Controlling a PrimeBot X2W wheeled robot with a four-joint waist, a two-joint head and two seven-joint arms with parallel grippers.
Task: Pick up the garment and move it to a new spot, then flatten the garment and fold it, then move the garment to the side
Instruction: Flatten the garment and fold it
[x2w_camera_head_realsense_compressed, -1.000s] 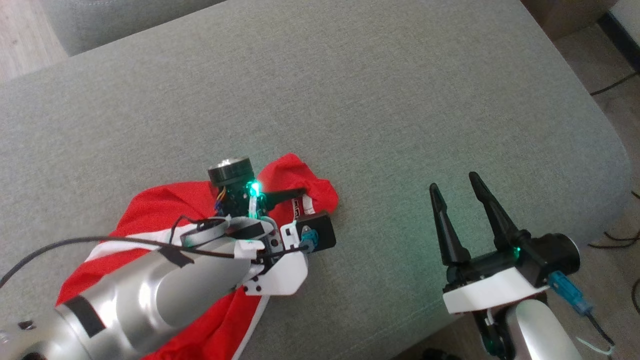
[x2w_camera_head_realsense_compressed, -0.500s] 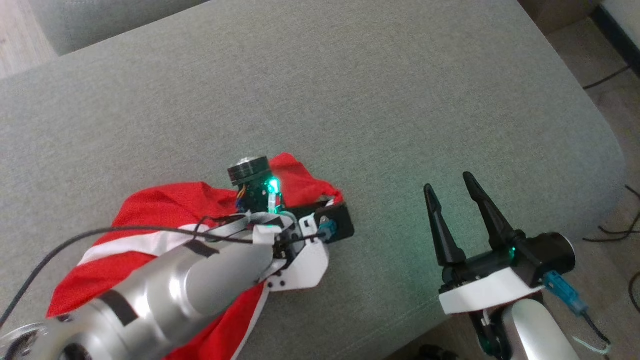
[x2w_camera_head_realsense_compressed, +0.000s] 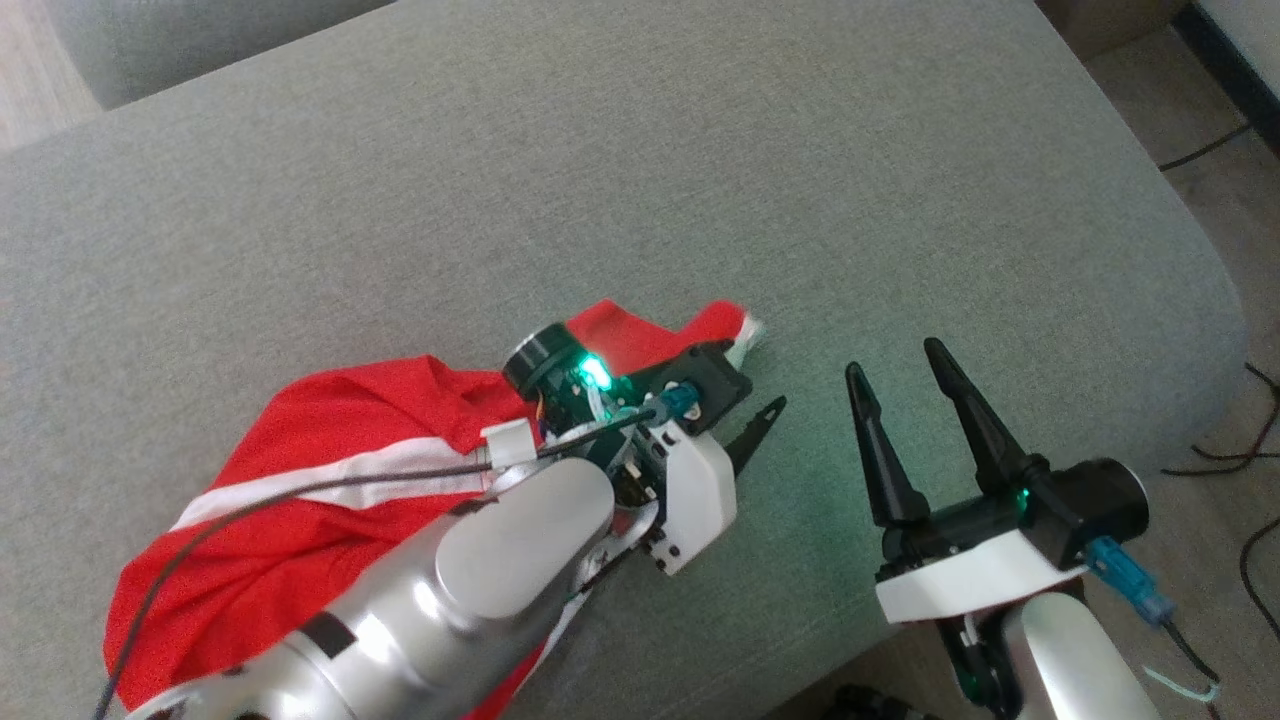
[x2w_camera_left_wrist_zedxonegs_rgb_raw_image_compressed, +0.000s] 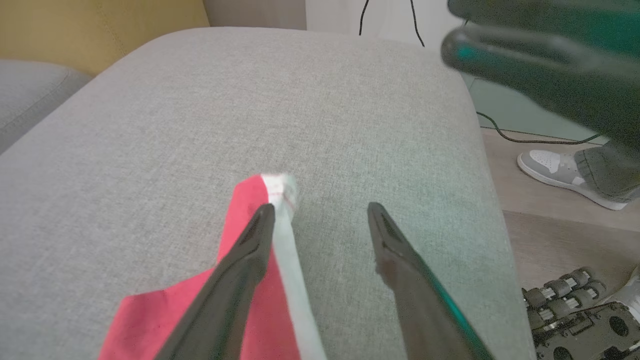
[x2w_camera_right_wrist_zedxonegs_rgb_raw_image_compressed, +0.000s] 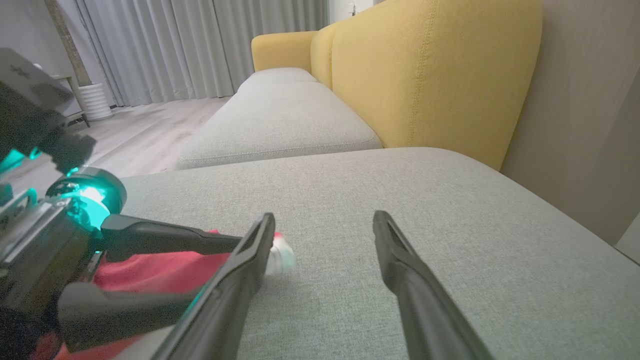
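**Supervisor:** Where is the garment?

**Operator:** The thin red fabric garment with a white stripe (x2w_camera_head_realsense_compressed: 300, 420) is lying bunched on the grey-green woven sofa cushion (x2w_camera_head_realsense_compressed: 700, 180), toward its front left.

**Supervisor:** Report gripper status.

**Operator:** I am reading the left gripper (x2w_camera_left_wrist_zedxonegs_rgb_raw_image_compressed: 320, 212) as spread. One finger is lying over the garment's white-hemmed tip (x2w_camera_left_wrist_zedxonegs_rgb_raw_image_compressed: 282, 187) and the other is standing over bare cushion. It is pinching nothing. The right gripper (x2w_camera_head_realsense_compressed: 892, 358) is also spread, hovering near the cushion's front edge, apart from the cloth.

**Supervisor:** How far along is the task?

**Operator:** I am judging it early. The cloth is looking wrinkled, not flat, and no fold is showing. Flattening and folding are both remaining. Whether the relocation is complete, I cannot tell.
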